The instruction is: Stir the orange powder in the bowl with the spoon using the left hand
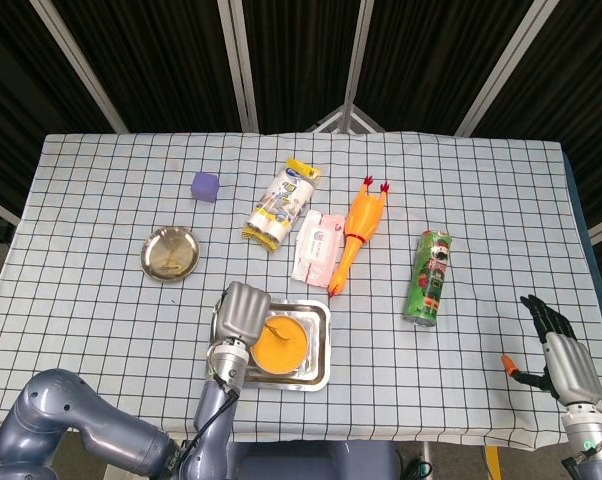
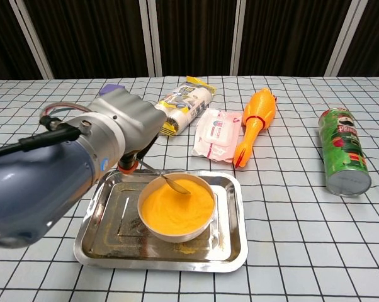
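A white bowl full of orange powder stands in a steel tray near the table's front edge; the bowl shows in the head view too. My left hand hovers at the bowl's back left and holds a metal spoon whose tip dips into the powder just behind the middle. From above, that left hand covers the tray's left part. My right hand stays off to the far right above the table's front corner, fingers spread, holding nothing.
Behind the tray lie a wipes pack, a rubber chicken, a yellow-white roll pack and a purple cube. A green chips can lies at the right. A small steel dish sits at the left.
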### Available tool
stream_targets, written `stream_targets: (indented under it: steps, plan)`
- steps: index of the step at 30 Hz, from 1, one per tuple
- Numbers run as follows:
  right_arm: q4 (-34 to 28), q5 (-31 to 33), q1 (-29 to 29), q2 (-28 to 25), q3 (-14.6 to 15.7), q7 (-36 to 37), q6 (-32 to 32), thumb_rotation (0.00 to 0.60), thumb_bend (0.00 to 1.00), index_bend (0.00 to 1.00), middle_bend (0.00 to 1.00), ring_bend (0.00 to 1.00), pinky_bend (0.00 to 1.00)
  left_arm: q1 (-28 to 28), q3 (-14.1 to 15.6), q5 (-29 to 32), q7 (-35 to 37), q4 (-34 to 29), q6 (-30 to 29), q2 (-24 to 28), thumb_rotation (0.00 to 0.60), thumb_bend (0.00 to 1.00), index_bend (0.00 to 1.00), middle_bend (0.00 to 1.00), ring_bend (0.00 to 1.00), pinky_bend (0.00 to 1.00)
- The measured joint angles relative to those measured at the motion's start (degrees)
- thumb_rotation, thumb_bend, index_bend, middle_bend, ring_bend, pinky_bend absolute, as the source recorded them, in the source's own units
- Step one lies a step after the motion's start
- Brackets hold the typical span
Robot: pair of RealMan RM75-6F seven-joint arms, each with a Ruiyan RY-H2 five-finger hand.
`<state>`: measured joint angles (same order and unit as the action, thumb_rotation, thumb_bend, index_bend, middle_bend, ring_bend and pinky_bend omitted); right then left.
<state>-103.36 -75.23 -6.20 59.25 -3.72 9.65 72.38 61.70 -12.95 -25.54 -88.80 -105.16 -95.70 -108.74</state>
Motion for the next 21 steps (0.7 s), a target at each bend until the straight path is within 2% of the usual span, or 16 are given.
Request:
stream_targets:
  steps: [8,15,21]
  plan:
    - [-0.11,0.37,-0.04,0.01,-0.08,0.00,-0.16,0.600,0.37,0.00,0.00,0.00,0.00,-0.53,0.84,1.75,-2.32,-3.68,0.20,3.24,0.600,0.80,0.81,1.00,1.00,0.99]
    - [-0.08,0.50,-0.03,-0.09,-0.15,0.35,-0.23,0.600,0.37,0.00,0.00,0.00,0.00,-0.43,1.75,0.50,-0.82,-3.52,1.67,4.43,0.600,0.80,0.81,1.00,1.00,0.99]
    - [-0.08,0.54,-0.08,-0.14,-0.14,0.43,-0.38,0.600,0.37,0.00,0.00,0.00,0.00,0.19,3.25,-1.06,-4.07,-3.16,2.44,5.34,0.600,0.80,0.81,1.00,1.00,0.99]
